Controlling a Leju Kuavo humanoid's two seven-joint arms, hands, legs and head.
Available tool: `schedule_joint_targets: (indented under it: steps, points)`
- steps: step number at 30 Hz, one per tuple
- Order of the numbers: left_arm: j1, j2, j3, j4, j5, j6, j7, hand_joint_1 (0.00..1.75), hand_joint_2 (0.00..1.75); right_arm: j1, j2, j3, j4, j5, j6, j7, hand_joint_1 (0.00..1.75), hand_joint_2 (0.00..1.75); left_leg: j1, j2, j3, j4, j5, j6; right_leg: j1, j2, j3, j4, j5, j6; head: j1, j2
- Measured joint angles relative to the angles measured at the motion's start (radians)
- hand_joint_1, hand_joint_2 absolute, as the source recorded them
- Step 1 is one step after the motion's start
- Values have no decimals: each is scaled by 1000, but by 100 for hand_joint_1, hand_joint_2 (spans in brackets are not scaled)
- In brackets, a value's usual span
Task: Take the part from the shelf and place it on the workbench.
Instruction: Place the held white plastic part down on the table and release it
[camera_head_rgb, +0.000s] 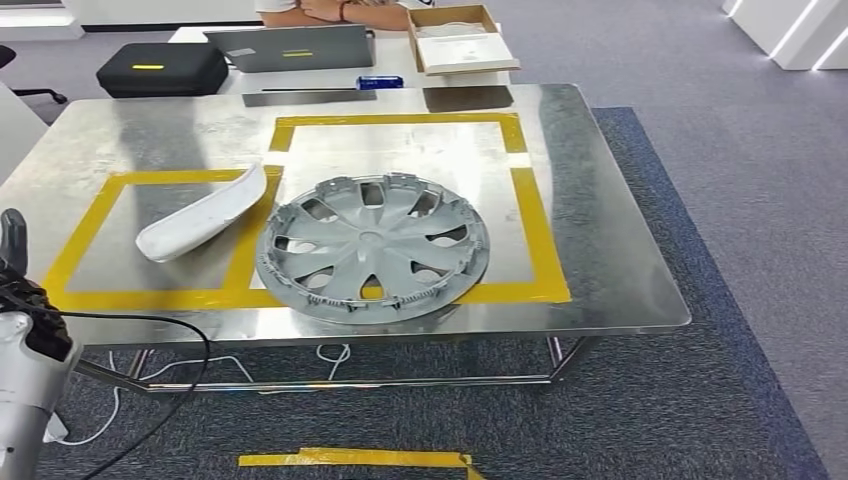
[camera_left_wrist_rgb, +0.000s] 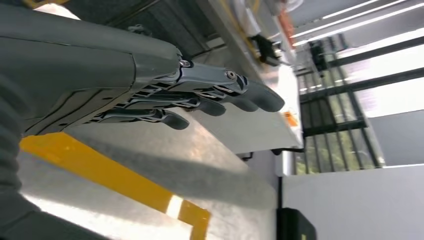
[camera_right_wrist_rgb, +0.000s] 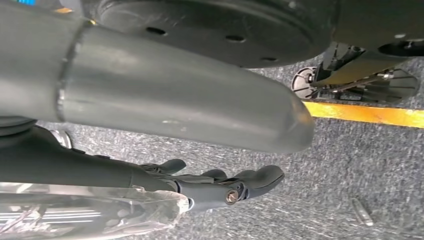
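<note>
Both parts on the workbench, my hands free of them

From the head view I see my left hand (camera_head_rgb: 14, 262) low at the bench's near corner, holding nothing; its wrist camera shows the fingers (camera_left_wrist_rgb: 220, 95) stretched out straight and close side by side above the yellow tape (camera_left_wrist_rgb: 115, 177). Ahead of that hand and off toward my right, the white curved part (camera_head_rgb: 200, 215) lies on the workbench (camera_head_rgb: 620, 250), well apart from the hand, and just beyond it the grey wheel cover (camera_head_rgb: 372, 247) lies flat, overlapping the tape. My right hand (camera_right_wrist_rgb: 220, 182) hangs over grey carpet (camera_right_wrist_rgb: 360, 150), fingers loosely extended, gripping nothing, with crinkled clear plastic (camera_right_wrist_rgb: 100, 212) beside it
</note>
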Motion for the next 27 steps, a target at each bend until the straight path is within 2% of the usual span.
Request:
schedule_joint_targets:
  steps: [1, 2, 3, 5, 6, 9, 11, 14, 15, 16, 17, 19, 20, 21, 24, 25, 26, 27]
  points:
    - [10, -7, -12, -34, -33, 9, -9, 0, 0, 1, 0, 0, 0, 0, 0, 0, 0, 0, 0, 0, 3, -3, 14, 1, 0, 0, 0, 2, 0, 0, 0, 0]
    - [20, -15, -27, -74, -67, 20, -14, 0, 0, 2, 0, 0, 0, 0, 0, 0, 0, 0, 0, 0, 23, -42, 44, 2, 1, 0, 0, 4, -1, 1, 0, 0]
    - [28, -26, -46, -117, -98, 29, -13, 0, 0, 1, 1, 1, 0, 0, -1, 0, 0, 0, 0, 0, 55, -104, 80, 5, 1, 0, 0, 7, -2, 2, 0, 0]
    - [43, -48, -88, -198, -136, 38, -4, 0, 0, -2, 1, 1, 0, 0, -2, 0, 0, 0, -3, 0, 109, -214, 118, 13, 4, 0, -5, 15, -4, 10, 0, 0]
    - [52, -59, -109, -233, -146, 39, -2, 0, 0, -3, 2, 2, 0, 0, -3, 1, 0, 0, -5, -1, 120, -240, 122, 17, 5, 0, -8, 17, -4, 15, 1, 0]
    - [84, -92, -171, -322, -161, 54, 0, 0, 0, -2, 5, 4, 0, -2, -7, 5, 0, 0, -7, 0, 118, -254, 124, 34, 4, 1, -17, 18, -1, 32, 1, 0]
    - [100, -114, -212, -368, -186, 82, -5, 0, 0, 0, 6, 5, 0, -3, -11, 8, 0, 0, -2, 1, 115, -260, 133, 49, 3, 0, -37, 58, -36, 44, 6, 0]
    - [124, -145, -268, -413, -221, 114, -9, 0, 0, 0, 7, 6, 0, -7, -12, 14, 0, 0, -2, 2, 104, -261, 142, 58, -4, -1, -111, 239, -138, 59, 12, 0]
    - [133, -153, -286, -423, -229, 120, -9, 0, 0, 0, 8, 6, 0, -8, -12, 18, 0, 0, -2, 2, 100, -260, 145, 59, -5, -1, -125, 281, -154, 63, 12, 0]
    - [141, -161, -304, -433, -236, 124, -9, 0, 0, 1, 9, 6, 0, -9, -12, 21, 0, 0, -2, 2, 96, -260, 148, 58, -7, -1, -121, 287, -151, 65, 12, 0]
    - [147, -169, -322, -441, -243, 129, -10, 0, 0, 1, 9, 6, -1, -11, -12, 24, 0, 0, -2, 2, 93, -259, 152, 56, -8, -1, -97, 255, -132, 65, 12, 0]
    - [157, -185, -358, -458, -251, 136, -11, 0, 0, -1, 12, 6, -3, -14, -12, 28, 0, 0, -3, 1, 89, -259, 157, 50, -10, -1, -11, 112, -79, 63, 12, 0]
    - [161, -191, -374, -466, -254, 139, -12, 0, 0, -3, 14, 6, -5, -15, -12, 29, 0, 0, -5, 1, 87, -258, 160, 45, -10, 0, 26, 50, -62, 59, 12, 0]
    - [165, -196, -388, -474, -257, 142, -13, 0, 0, -3, 17, 6, -7, -16, -10, 29, 0, 0, -6, 1, 85, -257, 164, 39, -8, 1, 48, 12, -53, 55, 11, 0]
    - [182, -206, -429, -498, -266, 151, -17, 0, 0, 2, 26, 6, -17, -19, -2, 34, 0, 0, -5, 1, 80, -258, 173, 20, -6, 2, 49, 1, -40, 36, 10, 0]
    - [188, -208, -440, -506, -268, 153, -18, 0, 0, 4, 29, 6, -21, -19, 0, 35, 0, 0, -3, 1, 76, -251, 163, 15, -7, 0, 45, 0, -33, 28, 10, 0]
    - [193, -208, -449, -512, -269, 154, -19, 0, 0, 4, 31, 6, -25, -19, 2, 35, 0, 0, -2, 1, 66, -229, 139, 11, -8, -1, 40, -2, -26, 20, 9, 0]
    - [196, -209, -456, -516, -269, 155, -19, 0, 0, 4, 33, 6, -27, -19, 3, 35, 0, 0, -1, 1, 49, -185, 102, 7, -9, -3, 33, -4, -19, 13, 8, 0]
